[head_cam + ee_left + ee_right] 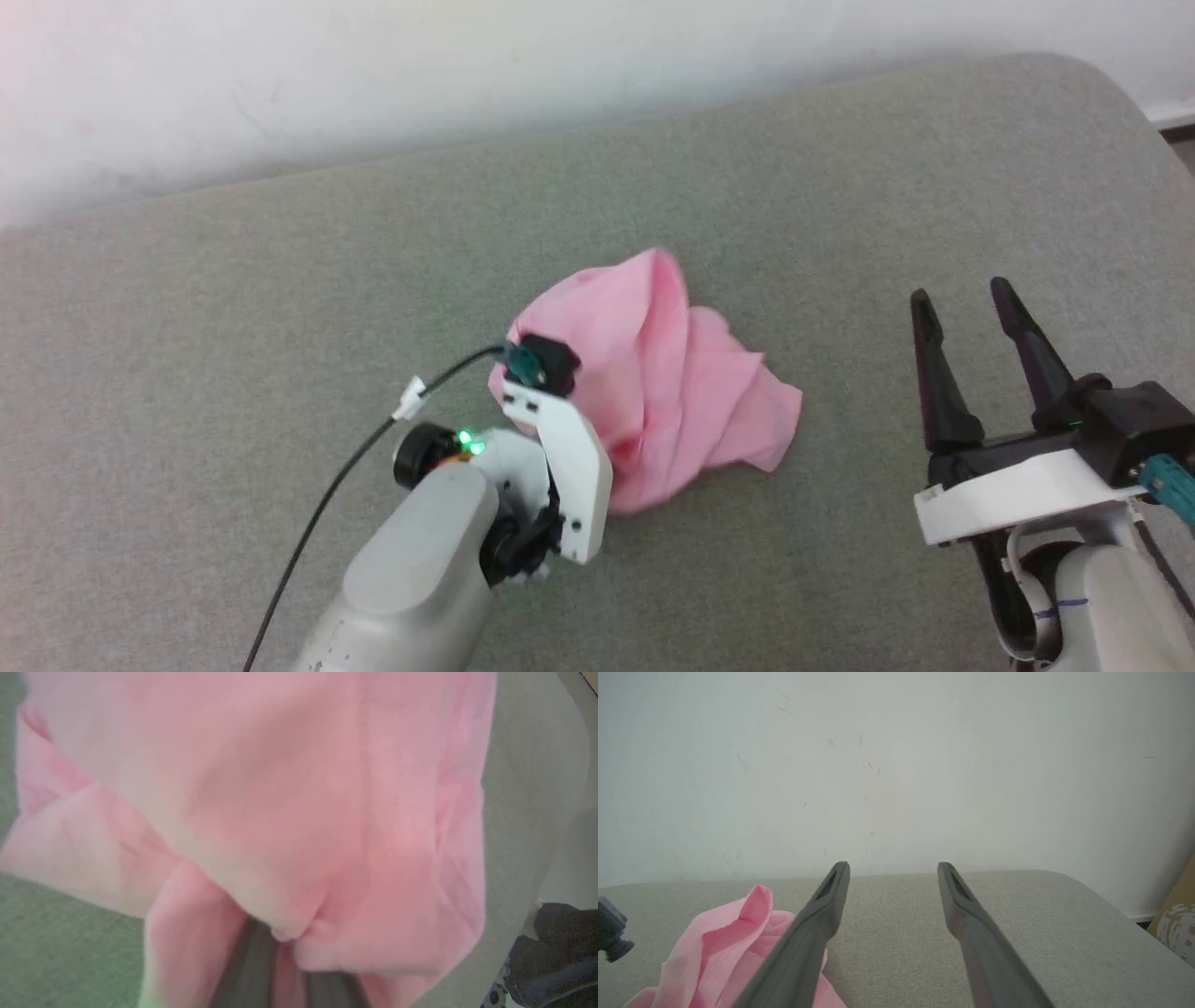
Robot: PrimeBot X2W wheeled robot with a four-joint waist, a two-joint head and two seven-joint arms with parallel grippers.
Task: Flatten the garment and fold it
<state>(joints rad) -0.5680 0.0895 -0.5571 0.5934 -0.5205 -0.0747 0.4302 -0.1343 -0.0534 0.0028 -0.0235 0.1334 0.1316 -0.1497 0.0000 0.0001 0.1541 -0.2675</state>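
The garment (672, 373) is a crumpled light-pink cloth heap in the middle of the grey cushion, bunched up into a peak at its far side. My left wrist (551, 439) leans against the heap's left edge, its fingers buried in the cloth. In the left wrist view my left gripper (287, 952) is shut, with a fold of the garment (303, 812) pinched between its dark fingers. My right gripper (960, 291) stands open to the right of the heap, apart from it, with nothing between its fingers. The right wrist view has the right gripper (893, 865) pointing at the wall, the garment (733, 942) at its lower left.
The grey upholstered cushion (280, 280) runs back to a white wall (467, 75). Its rounded right corner (1111, 93) drops off to the floor. A black cable (355, 467) trails from my left wrist. A cardboard box (1176, 924) stands beyond the cushion's right end.
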